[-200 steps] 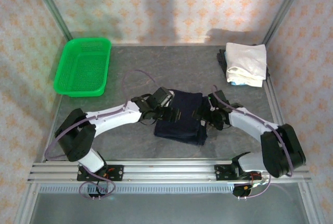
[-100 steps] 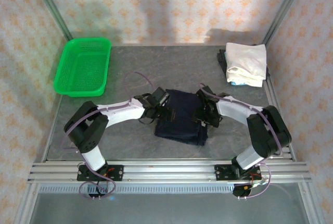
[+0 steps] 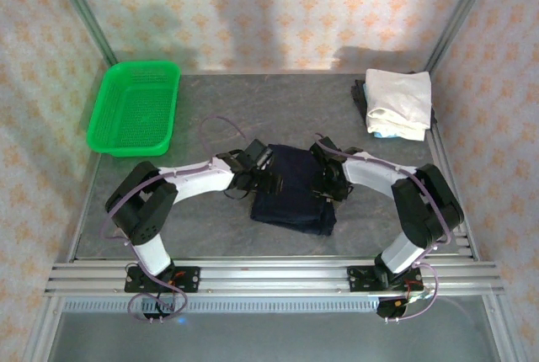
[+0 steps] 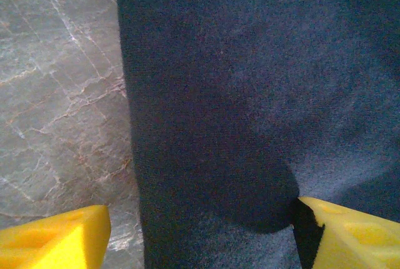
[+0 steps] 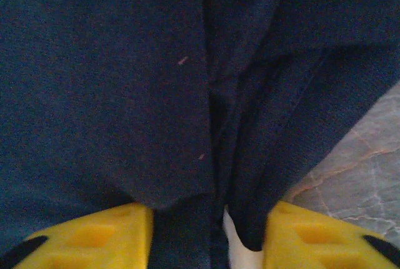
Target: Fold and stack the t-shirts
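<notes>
The left gripper stands wide, straddling the left edge of the folded dark navy cloth t-shirt, with one yellow finger over the grey marbled table and the other on the cloth. The right gripper stands narrow at that shirt's right edge with folded layers between its fingers; I cannot tell whether it clamps them. A folded white cloth t-shirt lies well beyond the navy shirt's far right corner, and a green plastic mesh basket beyond its far left.

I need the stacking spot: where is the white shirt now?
In the top view the white shirt lies folded in the far right corner, across from the green basket.
</notes>
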`<control>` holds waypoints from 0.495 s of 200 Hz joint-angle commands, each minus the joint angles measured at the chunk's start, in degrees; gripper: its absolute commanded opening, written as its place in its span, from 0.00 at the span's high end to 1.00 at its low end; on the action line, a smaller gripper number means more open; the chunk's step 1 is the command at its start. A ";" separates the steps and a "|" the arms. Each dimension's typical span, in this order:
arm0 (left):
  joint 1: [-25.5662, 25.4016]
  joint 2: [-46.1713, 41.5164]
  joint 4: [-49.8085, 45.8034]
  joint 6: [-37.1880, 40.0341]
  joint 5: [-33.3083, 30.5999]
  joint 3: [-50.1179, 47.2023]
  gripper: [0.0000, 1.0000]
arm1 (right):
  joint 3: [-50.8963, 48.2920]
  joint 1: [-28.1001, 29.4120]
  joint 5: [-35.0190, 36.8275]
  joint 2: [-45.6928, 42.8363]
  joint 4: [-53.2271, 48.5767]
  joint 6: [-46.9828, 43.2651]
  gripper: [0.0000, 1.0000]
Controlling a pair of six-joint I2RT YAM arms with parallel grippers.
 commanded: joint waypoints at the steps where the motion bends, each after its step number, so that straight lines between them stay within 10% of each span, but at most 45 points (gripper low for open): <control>1: 0.51 -0.18 0.02 0.26 -0.10 -0.55 0.23 | 0.06 1.09 -5.94 3.93 12.54 -0.28 0.66; 46: 1.49 -3.88 -1.80 0.39 -1.42 -1.76 0.23 | 5.50 0.86 2.28 2.02 3.16 -2.08 1.00; 99: 6.09 -12.76 -4.94 1.86 -3.41 -5.84 0.23 | 14.48 0.63 11.95 1.32 -7.83 -7.91 1.00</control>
